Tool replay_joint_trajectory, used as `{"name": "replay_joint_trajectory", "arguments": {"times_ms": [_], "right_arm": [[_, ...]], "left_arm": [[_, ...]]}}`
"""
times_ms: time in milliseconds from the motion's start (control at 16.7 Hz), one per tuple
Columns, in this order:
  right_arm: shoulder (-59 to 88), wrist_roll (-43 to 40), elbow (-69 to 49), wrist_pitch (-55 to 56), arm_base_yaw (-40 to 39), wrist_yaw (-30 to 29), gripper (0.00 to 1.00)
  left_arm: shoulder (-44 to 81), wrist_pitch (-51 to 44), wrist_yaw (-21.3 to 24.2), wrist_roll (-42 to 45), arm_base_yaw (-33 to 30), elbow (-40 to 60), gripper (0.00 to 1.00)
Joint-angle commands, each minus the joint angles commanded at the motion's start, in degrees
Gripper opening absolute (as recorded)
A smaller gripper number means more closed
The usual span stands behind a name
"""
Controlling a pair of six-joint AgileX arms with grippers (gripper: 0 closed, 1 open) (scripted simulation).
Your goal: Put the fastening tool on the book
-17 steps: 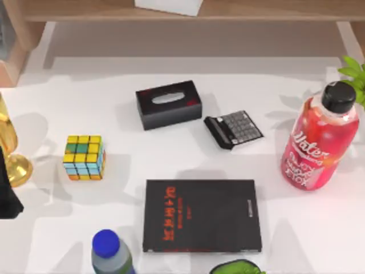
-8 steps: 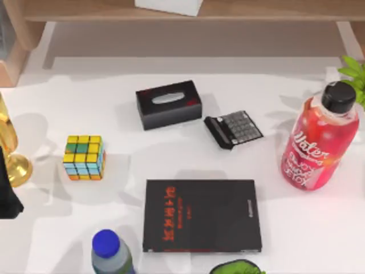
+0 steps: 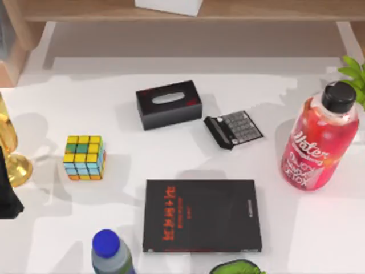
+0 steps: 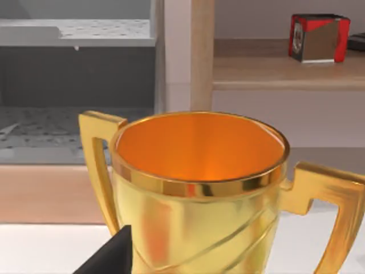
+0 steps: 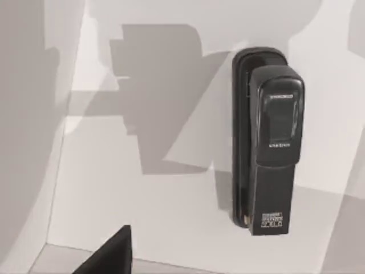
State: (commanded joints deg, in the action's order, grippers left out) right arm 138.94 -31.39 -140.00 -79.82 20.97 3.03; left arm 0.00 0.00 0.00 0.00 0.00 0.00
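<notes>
The book [image 3: 202,215], flat and black with red characters, lies near the front middle of the table in the top view. A black stapler [image 5: 268,149], the fastening tool, lies flat on the white surface in the right wrist view, with a dark part of my right gripper [image 5: 109,255] some way off from it and apart. My left arm [image 3: 7,197] sits at the table's left edge. In the left wrist view a dark part of my left gripper [image 4: 108,260] is close to a gold trophy [image 4: 199,188].
A black tissue box [image 3: 169,104] and a calculator [image 3: 233,129] lie behind the book. A Rubik's cube [image 3: 84,157] sits left, a red bottle [image 3: 319,142] right, a blue-capped bottle [image 3: 108,251] front left. The trophy [image 3: 12,160] stands at the left edge.
Shadows on the table's right side have shifted, around the red bottle and the front right corner. No object on the table has moved.
</notes>
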Motion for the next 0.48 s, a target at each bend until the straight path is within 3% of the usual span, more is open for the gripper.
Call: {"name": "replay_joint_trajectory", "arguments": {"times_ms": [240, 480], "right_arm": [[11.8, -2.9, -12.2, -5.9, 1.0, -0.1, 1.0], [15.0, -3.7, -15.6, -7.3, 0.9, -0.1, 1.0]], "left_arm": [[0.0, 0.0, 0.0, 0.0, 0.0, 0.0, 1.0], [0.0, 0.0, 0.0, 0.0, 0.0, 0.0, 1.0]]}}
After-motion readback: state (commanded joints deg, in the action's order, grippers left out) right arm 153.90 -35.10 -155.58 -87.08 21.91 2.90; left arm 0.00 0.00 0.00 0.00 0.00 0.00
